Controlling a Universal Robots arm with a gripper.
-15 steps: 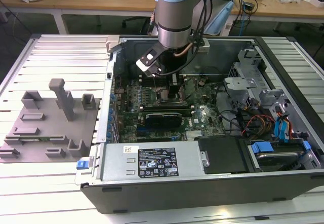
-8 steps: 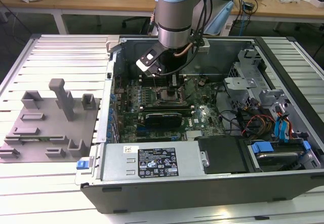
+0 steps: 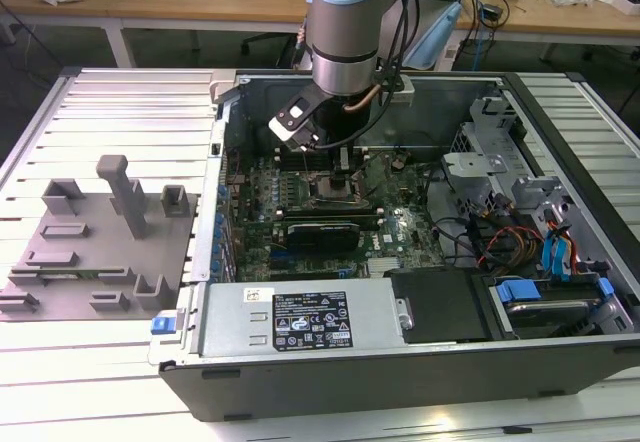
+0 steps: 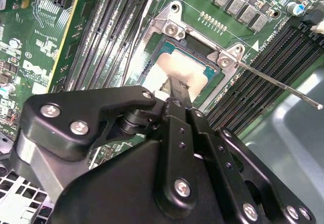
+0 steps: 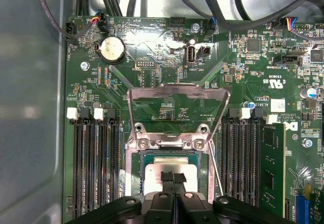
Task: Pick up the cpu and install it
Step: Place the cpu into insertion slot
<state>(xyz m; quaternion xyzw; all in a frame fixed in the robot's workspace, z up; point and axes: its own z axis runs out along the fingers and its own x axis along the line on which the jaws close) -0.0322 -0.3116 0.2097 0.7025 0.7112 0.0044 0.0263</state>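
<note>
1. cpu [image 5: 154, 179]: silvery-white square chip. it lies flat inside the socket frame [image 5: 132, 178] on the motherboard [image 5: 238, 89]. we log it in both wrist views [image 4: 177, 64].
2. claw [image 5: 173, 176]: two black fingers drawn together, nothing between them. the tips stand at the middle of the cpu's top face, within the socket frame. we cannot tell whether they press on it or sit just over it.
3. load plate [image 5: 177, 88]: metal, standing raised from one edge of the socket frame, so the cpu lies uncovered.
4. lever [image 4: 283, 84]: thin metal rod, running out from a corner of the socket frame across the neighbouring slots.
5. memory slots [image 5: 93, 168]: long dark rows, flanking the socket frame on two opposite sides.
6. arm [image 3: 345, 22]: reaches down into the open computer case [image 3: 400, 362], directly above the socket frame.
7. grey fixture blocks [image 3: 100, 252]: on the table [image 3: 80, 382] outside the computer case, well apart from the socket frame, toward the exterior view's left.
</note>
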